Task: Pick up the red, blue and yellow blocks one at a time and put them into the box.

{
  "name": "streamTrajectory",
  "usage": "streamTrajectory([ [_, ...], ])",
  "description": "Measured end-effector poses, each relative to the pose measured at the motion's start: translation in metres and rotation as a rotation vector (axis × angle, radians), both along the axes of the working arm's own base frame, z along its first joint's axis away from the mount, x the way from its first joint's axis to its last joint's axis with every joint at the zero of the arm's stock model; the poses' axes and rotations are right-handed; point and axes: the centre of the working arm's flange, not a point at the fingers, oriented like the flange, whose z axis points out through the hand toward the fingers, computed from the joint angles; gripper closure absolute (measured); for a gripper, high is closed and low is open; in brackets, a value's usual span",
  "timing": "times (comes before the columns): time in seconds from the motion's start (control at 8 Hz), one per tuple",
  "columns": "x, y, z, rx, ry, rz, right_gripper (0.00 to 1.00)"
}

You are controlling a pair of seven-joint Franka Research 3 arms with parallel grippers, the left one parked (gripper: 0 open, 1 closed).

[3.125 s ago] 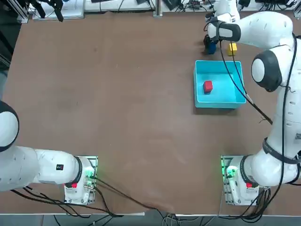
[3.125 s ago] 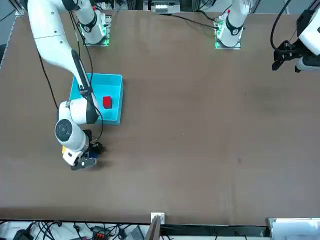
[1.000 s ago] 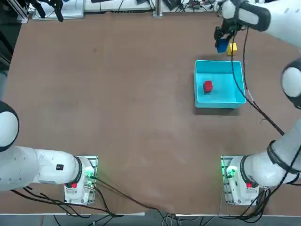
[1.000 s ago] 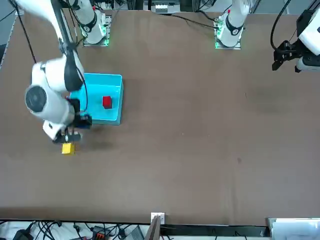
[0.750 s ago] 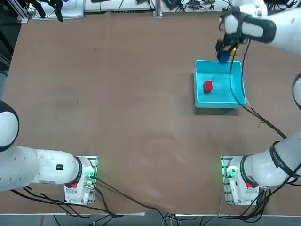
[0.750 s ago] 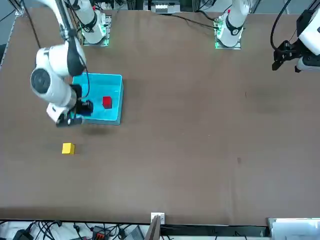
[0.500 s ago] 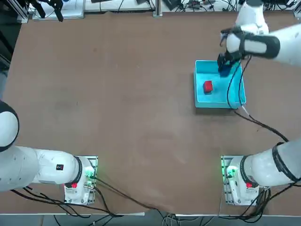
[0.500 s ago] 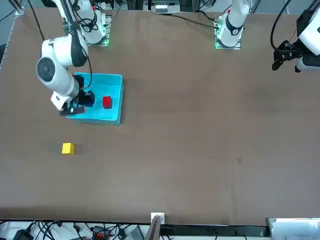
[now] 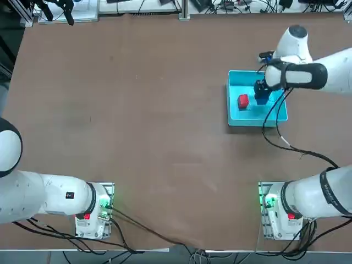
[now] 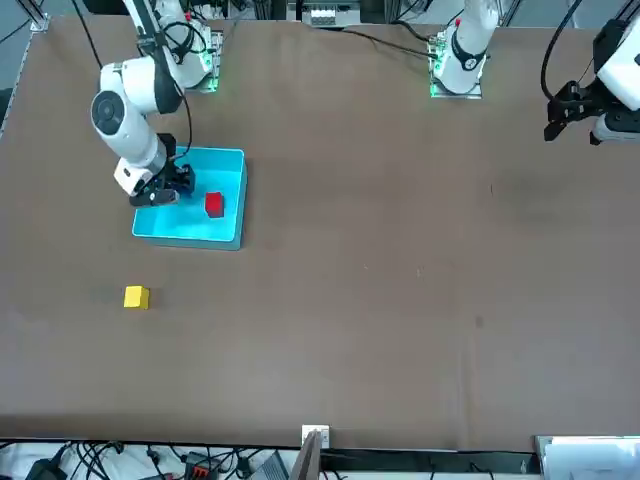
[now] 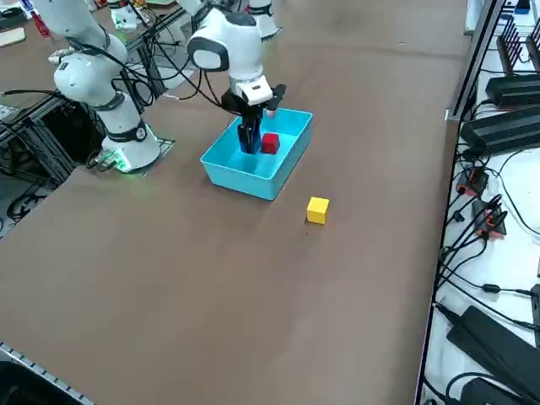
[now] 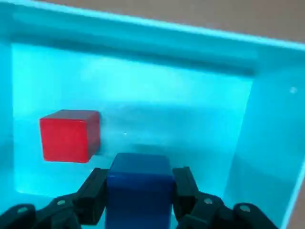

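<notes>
Over the light-blue box (image 12: pixel 162 86) on the surface (image 9: pixel 143 137), we are holding the blue block (image 12: pixel 139 191) pinched in our right claw (image 12: pixel 139 193), while the red block (image 12: pixel 69 136) is resting inside and the yellow block (image 11: pixel 317 210) is sitting outside.

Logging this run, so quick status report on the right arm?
Right gripper shut on blue block, over the box. Red block inside, beside it. Yellow block on table, outside.
</notes>
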Motion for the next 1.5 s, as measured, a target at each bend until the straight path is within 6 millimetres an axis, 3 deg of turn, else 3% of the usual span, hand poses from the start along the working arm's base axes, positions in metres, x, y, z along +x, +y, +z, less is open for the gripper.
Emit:
streamTrajectory([
  [0.5,-0.001,0.018,-0.013,0.001,-0.018,0.002,0.25],
  [0.62,-0.001,0.02,-0.017,0.001,-0.018,0.005,0.1],
  [0.75,-0.001,0.02,-0.017,0.002,-0.021,0.005,0.02],
  [0.88,0.004,0.021,-0.011,0.007,-0.042,0.006,0.02],
  [1.0,0.015,0.024,0.005,0.014,-0.076,0.005,0.0],
  [1.25,0.054,0.02,0.056,0.02,-0.114,-0.003,0.0],
  [1.5,0.115,-0.011,0.101,0.006,-0.08,0.004,0.0],
])
